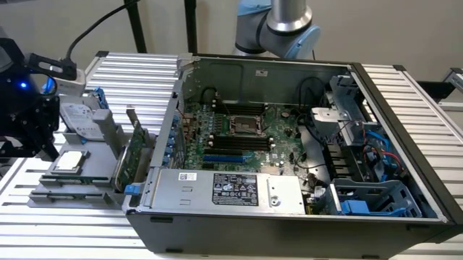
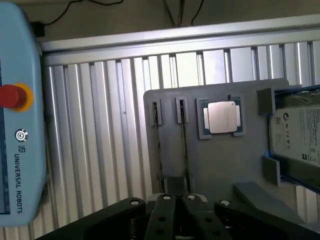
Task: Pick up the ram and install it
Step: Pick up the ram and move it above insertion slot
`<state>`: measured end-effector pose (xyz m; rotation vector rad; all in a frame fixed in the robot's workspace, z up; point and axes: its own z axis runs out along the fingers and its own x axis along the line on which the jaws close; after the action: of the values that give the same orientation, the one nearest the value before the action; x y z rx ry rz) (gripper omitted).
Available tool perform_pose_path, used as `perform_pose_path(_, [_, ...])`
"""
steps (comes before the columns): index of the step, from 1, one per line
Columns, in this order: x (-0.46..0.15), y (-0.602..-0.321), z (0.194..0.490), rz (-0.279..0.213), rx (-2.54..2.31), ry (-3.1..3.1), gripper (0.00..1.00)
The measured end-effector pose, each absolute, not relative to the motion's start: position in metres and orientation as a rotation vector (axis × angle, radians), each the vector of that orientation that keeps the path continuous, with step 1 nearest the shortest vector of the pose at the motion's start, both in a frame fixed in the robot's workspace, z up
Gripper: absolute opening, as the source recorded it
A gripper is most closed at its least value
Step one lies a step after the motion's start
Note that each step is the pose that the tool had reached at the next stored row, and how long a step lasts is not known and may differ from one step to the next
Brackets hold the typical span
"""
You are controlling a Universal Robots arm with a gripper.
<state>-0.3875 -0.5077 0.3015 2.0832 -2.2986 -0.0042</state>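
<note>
The tool (image 2: pixel 176 194) hangs low over the grey tray (image 2: pixel 225 170) on the slatted bench (image 2: pixel 100 125). I cannot tell whether its fingers are apart or together. The ram (image 2: pixel 183 145) stands on edge in a tray slot directly ahead of the tool, its long axis running straight away from it. A second stick (image 2: pixel 158 145) stands parallel just beside it.

Open case (image 1: pixel 289 230) takes centre and right of the exterior frame, on slatted table (image 1: pixel 137 76). Motherboard (image 1: pixel 239 127) inside at mid-frame, power supply (image 1: pixel 224 189) in front of it, drive cage (image 1: pixel 372 197) lower right. Parts tray (image 1: pixel 72 192) left of case, expansion card (image 1: pixel 130 157) standing on its case side. On tray, processor (image 1: pixel 70 161) sits between ram (image 2: pixel 158 145) and hard drive (image 1: pixel 75 116).
</note>
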Motion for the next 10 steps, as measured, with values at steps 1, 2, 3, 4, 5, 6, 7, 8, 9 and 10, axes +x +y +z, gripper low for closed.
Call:
perform_pose_path(1, [-0.3877, -0.5077, 0.3003, -0.004, 2.085, -2.297, 1.00])
perform_pose_path(2, [-0.3878, -0.5076, 0.2994, -0.004, 2.085, -2.296, 1.00])
perform_pose_path(3, [-0.3879, -0.5076, 0.2989, -0.004, 2.086, -2.296, 1.00])
perform_pose_path(4, [-0.3879, -0.5076, 0.2984, -0.004, 2.087, -2.295, 1.00])
perform_pose_path(5, [-0.3879, -0.5077, 0.2980, -0.004, 2.087, -2.295, 1.00])
perform_pose_path(6, [-0.3879, -0.5076, 0.2976, -0.004, 2.087, -2.295, 1.00])
perform_pose_path(7, [-0.3879, -0.5076, 0.2974, -0.004, 2.087, -2.295, 1.00])
perform_pose_path(8, [-0.3879, -0.5077, 0.2972, -0.004, 2.087, -2.295, 1.00])
perform_pose_path(9, [-0.3879, -0.5076, 0.2972, -0.004, 2.087, -2.295, 1.00])
perform_pose_path(10, [-0.3879, -0.5076, 0.2971, -0.004, 2.087, -2.295, 1.00])
